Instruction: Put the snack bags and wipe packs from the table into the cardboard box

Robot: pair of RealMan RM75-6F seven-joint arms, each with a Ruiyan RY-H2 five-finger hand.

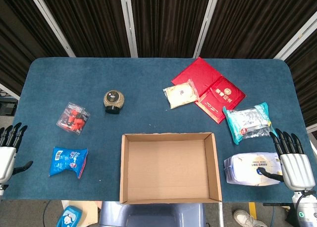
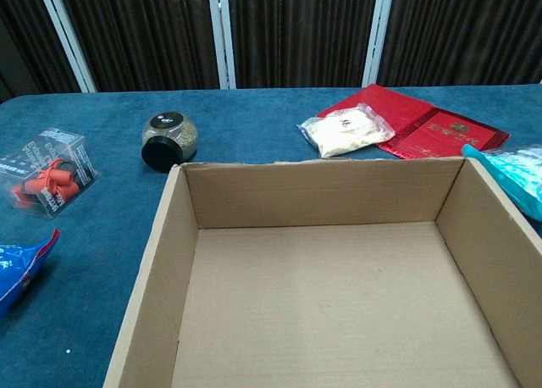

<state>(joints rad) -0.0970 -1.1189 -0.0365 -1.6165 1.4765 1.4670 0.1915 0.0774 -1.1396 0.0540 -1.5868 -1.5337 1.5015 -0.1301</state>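
The right hand [image 1: 293, 160], fingers spread and holding nothing, is hovering just right of the white wipe pack [image 1: 250, 169], whose long axis runs left-right beside the empty cardboard box [image 1: 214, 157], while the open left hand [image 1: 9, 150] is idling far left.

From my seat the cardboard box [image 1: 170, 167] sits at the near middle of the table [image 1: 148, 73], nothing in it. Left of it lies a snack bag [image 1: 68, 161], with a clear case [image 1: 73, 117] behind that and a round jar [image 1: 114, 101] further in. Right of the box lies a wipe pack [image 1: 250, 169], my right hand [image 1: 293, 162] hovering by its outer end. Behind it sits another pack [image 1: 248, 121], then an open folder with a small pouch [image 1: 180, 94] overlapping it. My left hand [image 1: 9, 150] hovers at the table's left edge.
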